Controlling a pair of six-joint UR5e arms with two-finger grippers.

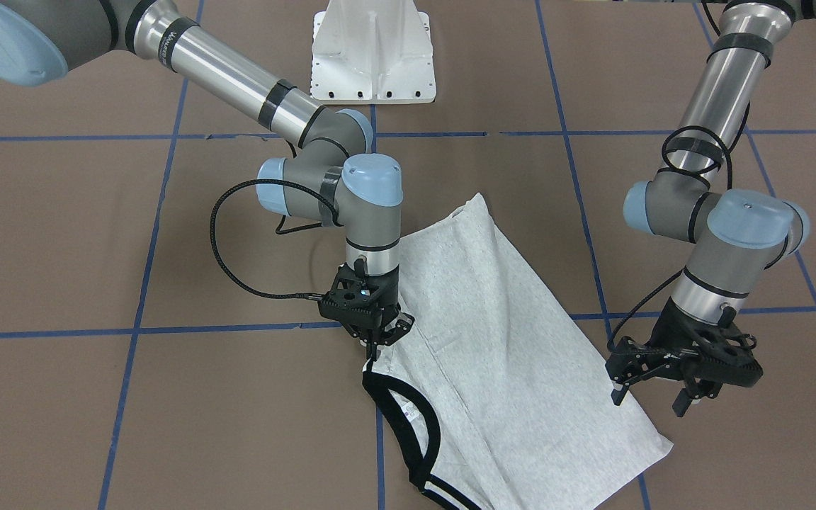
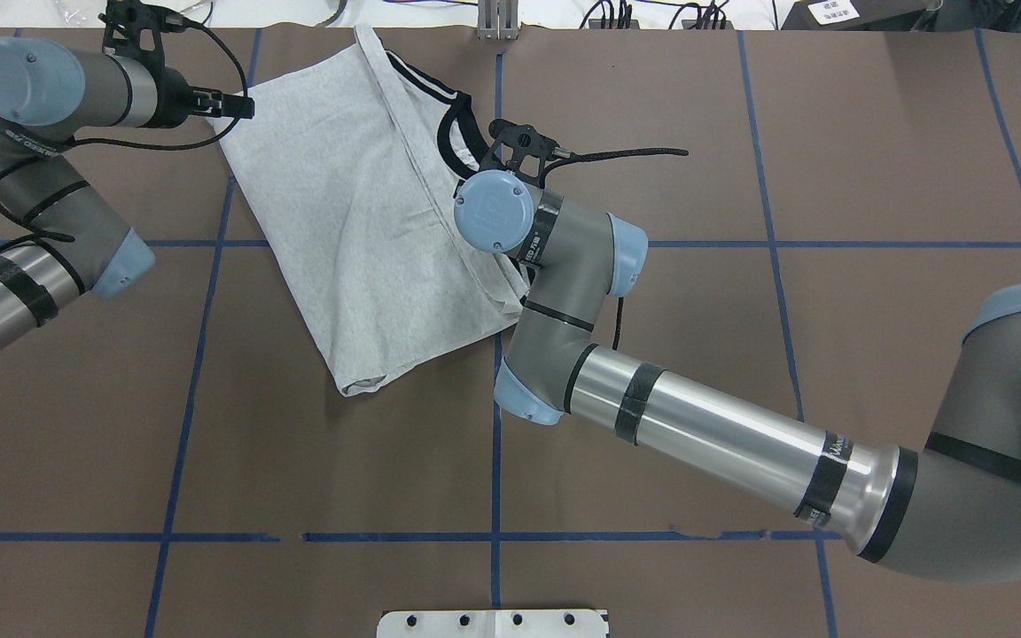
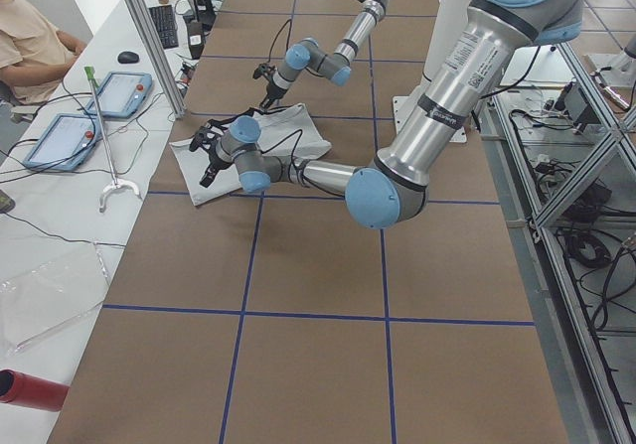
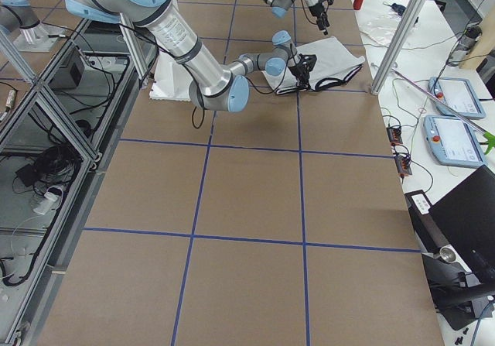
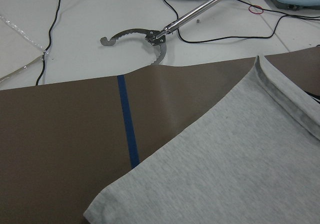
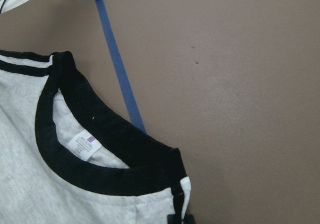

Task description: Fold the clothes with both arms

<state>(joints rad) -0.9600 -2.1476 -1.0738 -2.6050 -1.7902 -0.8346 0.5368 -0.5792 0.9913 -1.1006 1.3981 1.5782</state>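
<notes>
The right arm point(image 1: 231, 71) and left arm point(image 1: 720, 92) are silver tubes with grey joints, light blue caps, black bands and looping black cables. The right pincer point(image 1: 377, 343) and left pincer point(image 1: 649, 400) are black, with ribbed edges.

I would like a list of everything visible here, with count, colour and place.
T-shirt: one, grey with black collar, mid-table.
Table: one, brown, blue tape lines.
Pedestal base: one, white, table's robot side.
Grabber tool: one, metal, white side bench.
Pendants: two, blue-grey, side bench.
Cylinder: one, red, side bench.
Person: one, partly seen, beside bench.
Left gripper: one, black, open, at T-shirt's edge.
Right gripper: one, black, shut on T-shirt near collar.
</notes>
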